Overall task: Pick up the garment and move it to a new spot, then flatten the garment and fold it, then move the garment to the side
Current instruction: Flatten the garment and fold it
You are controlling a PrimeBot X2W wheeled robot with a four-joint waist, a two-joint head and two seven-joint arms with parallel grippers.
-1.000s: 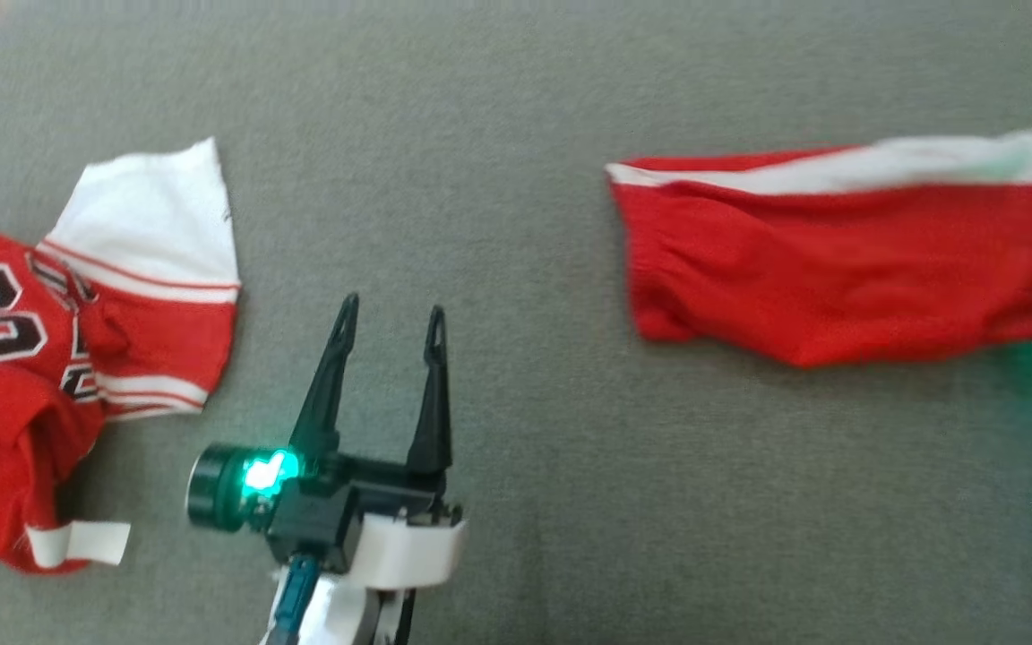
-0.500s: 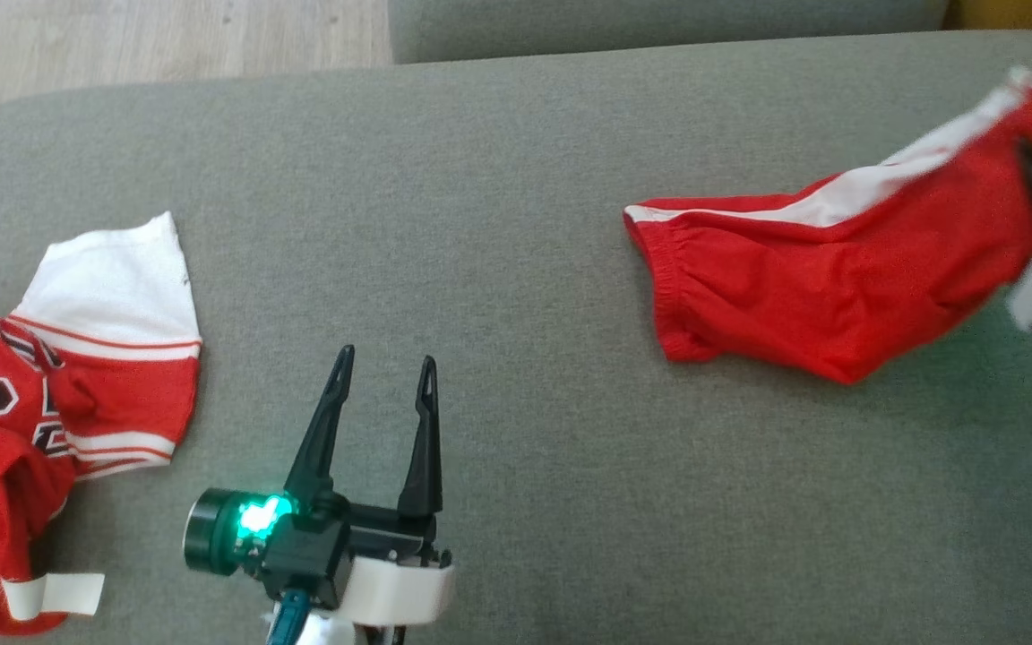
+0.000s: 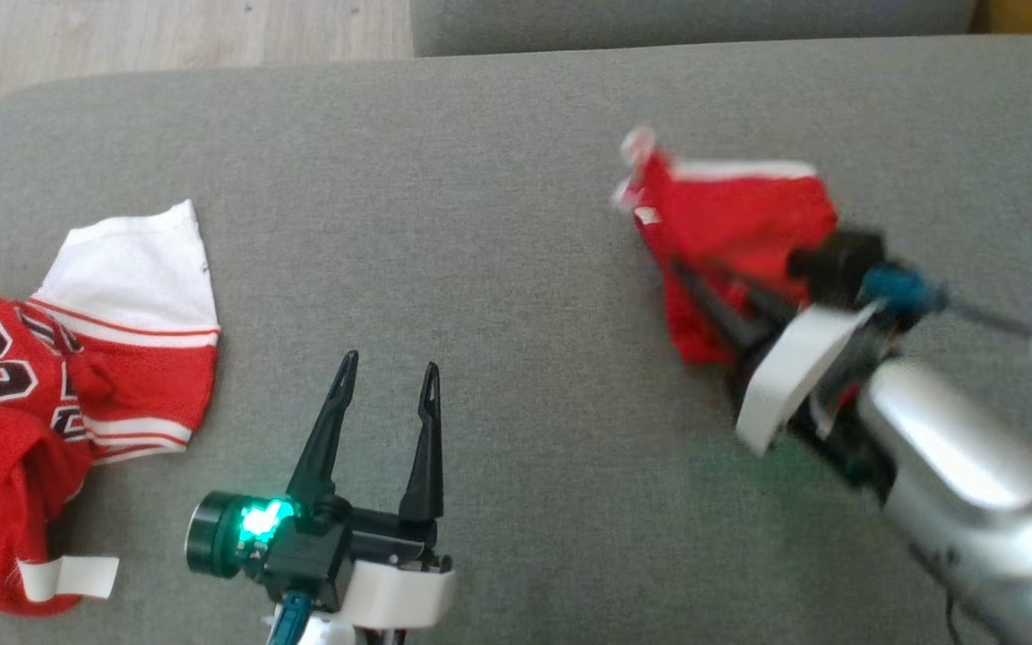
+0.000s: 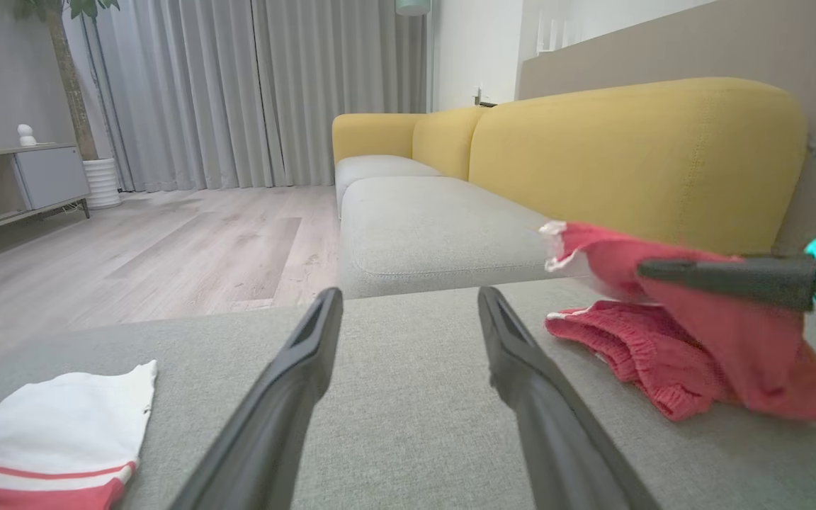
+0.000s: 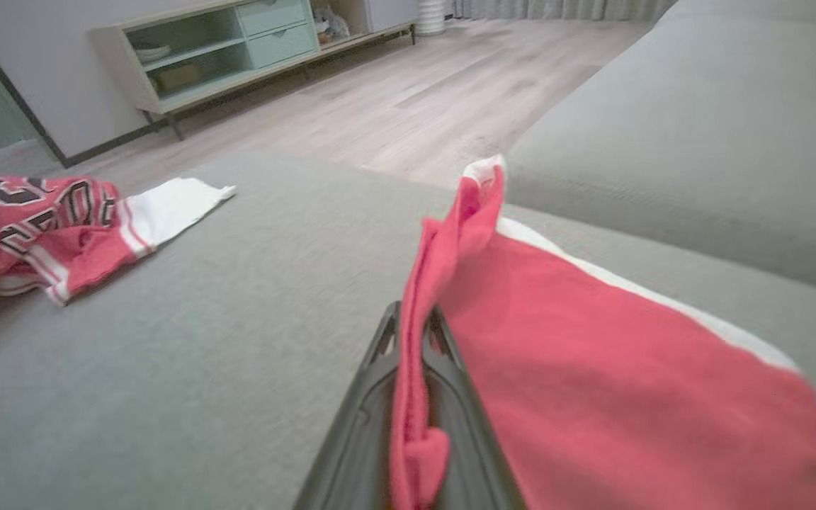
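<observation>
The garment, red shorts [image 3: 740, 215] with a white side stripe, lies bunched on the grey cushion [image 3: 498, 224] at the right. My right gripper [image 3: 683, 269] is shut on one end of the shorts, holding that end raised and carried over the rest of the cloth. The right wrist view shows red fabric [image 5: 592, 354] pinched between the shut fingers [image 5: 380, 397]. My left gripper [image 3: 391, 363] hovers open over bare cushion at the lower left, holding nothing. The left wrist view shows the shorts [image 4: 698, 340] to the right of my open left gripper [image 4: 409, 297].
A crumpled red and white jersey [image 3: 14, 394] with a black number lies at the cushion's left edge. Wooden floor [image 3: 167, 36] lies beyond the cushion's far left corner. A yellow sofa back [image 4: 635, 149] rises behind the shorts. A low cabinet [image 5: 238, 49] stands across the room.
My right gripper has swung from the far right toward the left, carrying the held end of the shorts over the rest. The left gripper has stayed put; the camera shifted earlier.
</observation>
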